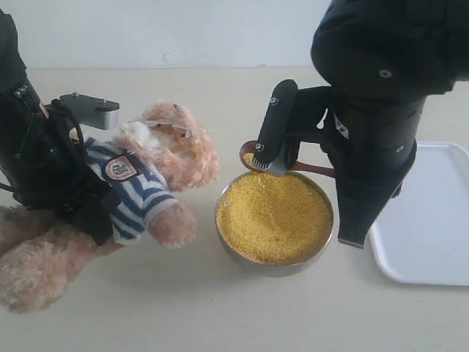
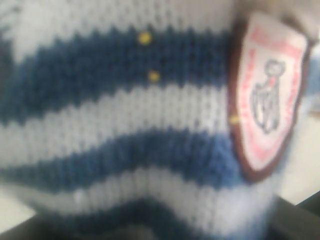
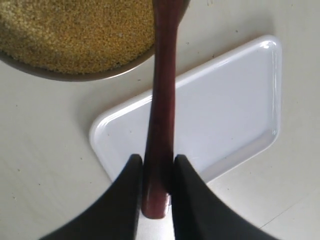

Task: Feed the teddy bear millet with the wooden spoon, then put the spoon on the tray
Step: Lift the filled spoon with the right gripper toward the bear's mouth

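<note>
The teddy bear [image 1: 165, 158] leans propped at the left in its striped shirt [image 2: 125, 100], which has a chest badge [image 2: 267, 95]. My left gripper [image 1: 77, 191] is shut on the bear's torso, and its fingers are plainly visible against the shirt's edge. A few yellow grains [image 2: 144, 38] stick to the knit. The millet [image 1: 274, 217] fills a round metal bowl [image 1: 272, 268] in the middle. My right gripper [image 3: 156, 162] is shut on the handle of the wooden spoon [image 3: 162, 90]. The spoon's round end [image 1: 250, 155] carries some grain over the bowl's far rim. The white tray [image 1: 432, 220] lies at the right.
The right arm's black body [image 1: 374, 139] hangs between the bowl and the tray, covering the tray's left edge. The bear's legs [image 1: 37, 264] sprawl toward the front left. The beige table [image 1: 220, 315] runs back to a pale wall.
</note>
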Robot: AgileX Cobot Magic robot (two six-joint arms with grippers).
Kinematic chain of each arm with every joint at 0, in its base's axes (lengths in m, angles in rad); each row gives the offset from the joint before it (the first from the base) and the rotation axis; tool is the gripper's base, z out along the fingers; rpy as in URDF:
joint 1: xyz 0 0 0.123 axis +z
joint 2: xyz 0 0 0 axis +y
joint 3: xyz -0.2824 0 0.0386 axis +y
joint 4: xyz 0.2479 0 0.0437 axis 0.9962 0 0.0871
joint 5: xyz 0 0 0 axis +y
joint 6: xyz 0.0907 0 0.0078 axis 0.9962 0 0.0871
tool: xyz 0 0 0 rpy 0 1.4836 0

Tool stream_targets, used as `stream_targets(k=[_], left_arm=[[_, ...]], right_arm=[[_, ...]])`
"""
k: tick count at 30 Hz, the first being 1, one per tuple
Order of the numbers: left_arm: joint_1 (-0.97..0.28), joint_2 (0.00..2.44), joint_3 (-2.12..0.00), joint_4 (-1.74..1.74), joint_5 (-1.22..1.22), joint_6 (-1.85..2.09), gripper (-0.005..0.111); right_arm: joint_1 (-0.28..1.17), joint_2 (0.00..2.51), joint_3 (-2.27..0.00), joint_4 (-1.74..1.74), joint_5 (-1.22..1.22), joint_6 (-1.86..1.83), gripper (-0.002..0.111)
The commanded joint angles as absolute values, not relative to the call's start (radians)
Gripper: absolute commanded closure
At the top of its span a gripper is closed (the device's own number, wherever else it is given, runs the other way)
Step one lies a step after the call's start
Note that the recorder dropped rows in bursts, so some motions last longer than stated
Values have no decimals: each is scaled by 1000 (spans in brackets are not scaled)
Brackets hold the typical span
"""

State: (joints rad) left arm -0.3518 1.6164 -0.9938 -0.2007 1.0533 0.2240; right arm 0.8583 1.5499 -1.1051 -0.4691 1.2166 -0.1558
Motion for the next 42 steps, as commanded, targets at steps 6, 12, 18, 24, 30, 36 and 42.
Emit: stream_targets(k=[6,12,18,24,30,36,42], left_arm=[[-361,1614,-1001,-213,1043,217,103],[-361,1614,-1001,-228,1039,227,103],[-361,1614,-1001,-228,1039,227,103],[-361,1614,-1001,-234,1039,232,103],[-361,1614,-1001,-251,1037,244,103],[-361,1614,-1001,-250,1035,244,103],[-361,1614,-1001,-253,1032,246,103]], right_arm=[[854,1535,-1224,-430,1221,-157,109],[854,1561,-1244,-405,1221,-159,109],[856,1615,-1282,-390,1221,-156,109],[856,1642,-1333,-373,1221,-156,109],[856,1662,-1340,-347,1221,-160,109],[858,1672,-1340,-337,1221,-168,109],[874,1672,-1340,-333,1221,-166,109]])
